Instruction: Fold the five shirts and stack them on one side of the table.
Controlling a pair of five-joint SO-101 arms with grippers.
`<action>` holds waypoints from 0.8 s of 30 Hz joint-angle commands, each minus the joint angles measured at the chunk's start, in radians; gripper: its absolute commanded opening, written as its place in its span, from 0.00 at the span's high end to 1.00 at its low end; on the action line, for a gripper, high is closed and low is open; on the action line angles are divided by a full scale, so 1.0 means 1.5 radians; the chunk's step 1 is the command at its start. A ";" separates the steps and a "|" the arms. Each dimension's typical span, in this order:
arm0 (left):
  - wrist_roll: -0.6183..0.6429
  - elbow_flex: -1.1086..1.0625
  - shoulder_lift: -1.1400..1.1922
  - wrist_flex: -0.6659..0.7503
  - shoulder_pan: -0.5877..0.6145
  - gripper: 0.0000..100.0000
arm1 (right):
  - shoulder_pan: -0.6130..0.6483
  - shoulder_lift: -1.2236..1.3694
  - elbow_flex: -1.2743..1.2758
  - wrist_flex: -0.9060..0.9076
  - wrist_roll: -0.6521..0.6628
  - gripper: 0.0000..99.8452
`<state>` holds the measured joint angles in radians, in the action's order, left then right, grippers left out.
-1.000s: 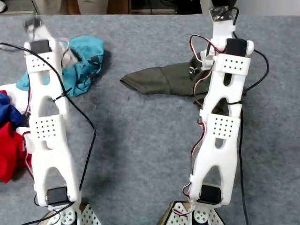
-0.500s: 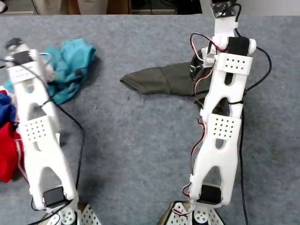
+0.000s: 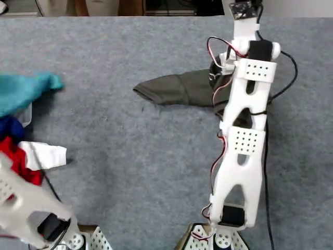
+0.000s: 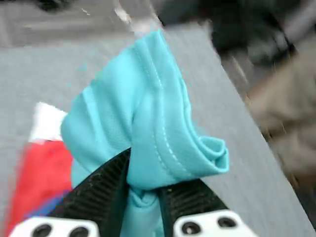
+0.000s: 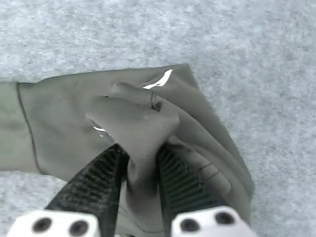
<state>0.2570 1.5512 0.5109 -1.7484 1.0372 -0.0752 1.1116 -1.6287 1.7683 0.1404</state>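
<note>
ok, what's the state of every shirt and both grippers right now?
teal knit shirt: bunched, clamped in the left gripper.
olive-green shirt: lying on the grey table, one fold pinched by the right gripper.
red shirt: crumpled, unfolded, at the table's left edge.
blue shirt: crumpled, between teal and red.
white shirt: crumpled, beside the red one.
left gripper: shut on teal.
right gripper: shut on olive.

On the grey felt-covered table (image 3: 130, 172), the crumpled olive-green shirt (image 3: 177, 89) lies right of centre toward the far edge, one end in the right gripper (image 5: 139, 155). At the left edge, the bunched teal shirt (image 3: 23, 91), in the left gripper (image 4: 143, 182), is farthest back. The crumpled blue shirt (image 3: 10, 127), red shirt (image 3: 18, 161) and white cloth (image 3: 49, 156) lie nearer.
</note>
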 commanded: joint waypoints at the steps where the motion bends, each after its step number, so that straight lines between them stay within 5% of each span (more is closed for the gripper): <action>1: -0.001 -0.045 -0.051 -0.007 0.116 0.98 | 0.029 -0.057 -0.018 0.013 0.003 1.00; 7: -0.002 -0.197 -0.055 -0.007 0.237 0.98 | 0.058 -0.057 -0.018 0.012 0.003 1.00; 10: -0.069 -0.347 -0.058 -0.007 0.244 0.98 | 0.068 -0.056 -0.017 0.012 0.003 1.00; 17: -0.178 -0.746 -0.050 0.015 0.100 0.93 | 0.084 -0.056 -0.017 0.012 0.004 1.00; 24: -0.123 -1.025 -0.051 0.375 -0.033 0.93 | 0.080 -0.060 -0.017 0.013 0.003 1.00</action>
<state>0.0100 0.1473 0.4695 -1.4369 1.0541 0.0353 1.1116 -1.6287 1.7714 0.1404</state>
